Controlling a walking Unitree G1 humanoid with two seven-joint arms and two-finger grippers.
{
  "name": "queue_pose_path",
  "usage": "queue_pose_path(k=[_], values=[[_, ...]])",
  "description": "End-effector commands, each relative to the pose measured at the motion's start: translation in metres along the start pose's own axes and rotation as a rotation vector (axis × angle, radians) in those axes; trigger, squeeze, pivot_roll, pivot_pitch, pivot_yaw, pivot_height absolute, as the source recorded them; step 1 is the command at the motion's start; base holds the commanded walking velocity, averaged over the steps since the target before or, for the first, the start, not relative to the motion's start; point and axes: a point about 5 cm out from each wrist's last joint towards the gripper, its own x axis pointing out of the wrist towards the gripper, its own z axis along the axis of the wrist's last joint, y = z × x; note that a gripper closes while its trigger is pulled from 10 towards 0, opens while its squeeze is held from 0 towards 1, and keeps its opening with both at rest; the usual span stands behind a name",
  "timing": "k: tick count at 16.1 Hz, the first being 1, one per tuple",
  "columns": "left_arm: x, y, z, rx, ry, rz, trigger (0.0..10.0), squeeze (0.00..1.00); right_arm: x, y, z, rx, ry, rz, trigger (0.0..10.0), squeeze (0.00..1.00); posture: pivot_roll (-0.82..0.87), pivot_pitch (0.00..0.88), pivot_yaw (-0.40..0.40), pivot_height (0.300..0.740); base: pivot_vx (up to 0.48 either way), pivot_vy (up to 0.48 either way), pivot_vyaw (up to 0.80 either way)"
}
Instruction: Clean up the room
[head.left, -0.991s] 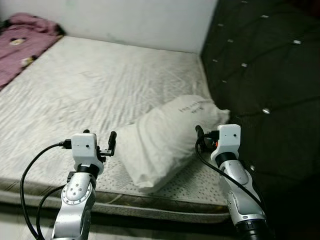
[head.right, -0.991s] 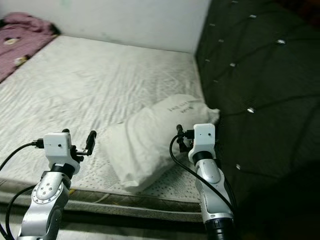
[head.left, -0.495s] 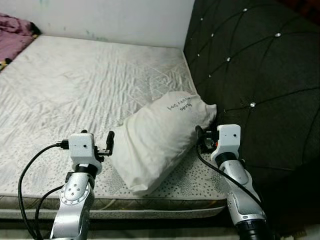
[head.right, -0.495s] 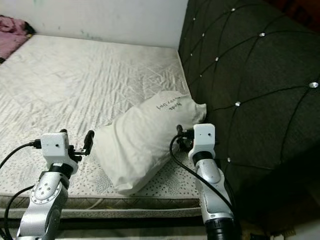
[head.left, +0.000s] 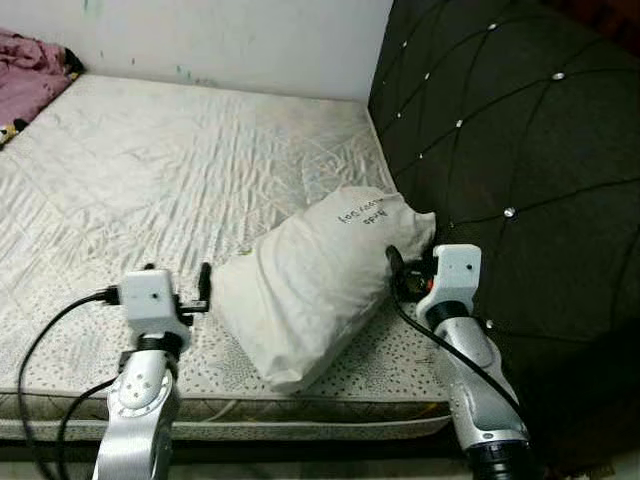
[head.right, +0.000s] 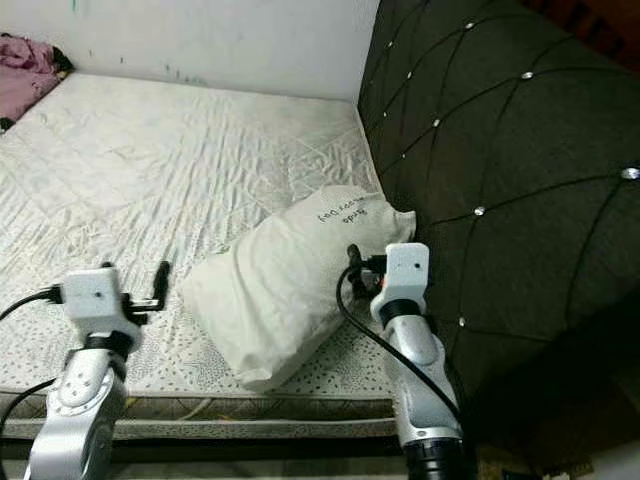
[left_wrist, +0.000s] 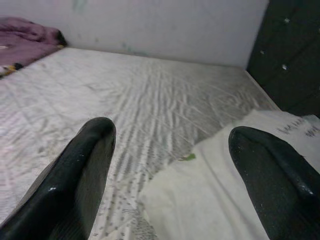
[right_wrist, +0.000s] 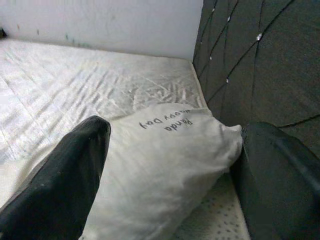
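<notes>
Room contents, as currently showing:

- Pillow (head.left: 318, 285), white with dark lettering: one, lying on the mattress beside the headboard.
- Mattress (head.left: 180, 180), bare, quilted white: one.
- Headboard (head.left: 510, 150), dark and tufted with shiny studs: one.
- Bedding (head.left: 30, 75), pinkish purple, bunched in a heap: one, sitting at the far corner.
- Grippers: two, the left gripper (left_wrist: 170, 175) and the right gripper (right_wrist: 172, 170), each showing two black fingers spread apart.

The pillow (right_wrist: 165, 160) bears handwritten black words, upside down, apparently "Panda Happy Day".
</notes>
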Motion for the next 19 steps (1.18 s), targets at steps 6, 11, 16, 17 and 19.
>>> queue_pose_path(k=[6,11,16,17,19], values=[[-0.015,0.008,0.0,-0.005,0.022,0.036,10.0,0.0,-0.014,0.001,-0.001,0.04,0.017,0.006,10.0,0.0,0.09,0.014,-0.069,0.74,0.0,0.0,0.0],[-0.014,0.004,0.0,0.005,0.029,0.007,10.0,0.0,-0.014,0.004,0.001,0.04,0.017,0.03,10.0,0.0,0.09,0.007,-0.068,0.74,0.0,0.0,0.0],[-0.013,0.002,-0.001,0.006,0.032,0.001,10.0,0.0,-0.013,0.004,0.001,0.039,0.021,0.048,10.0,0.0,0.09,0.0,-0.076,0.727,0.0,0.0,0.0],[-0.013,0.002,-0.001,0.007,0.032,0.001,10.0,0.0,-0.013,0.004,0.001,0.039,0.021,0.049,10.0,0.0,0.09,0.0,-0.077,0.714,0.0,0.0,0.0],[-0.013,0.002,-0.001,0.008,0.032,-0.002,10.0,0.0,-0.014,0.005,0.0,0.04,0.023,0.053,10.0,0.0,0.09,0.0,-0.077,0.689,0.0,0.0,0.0]])
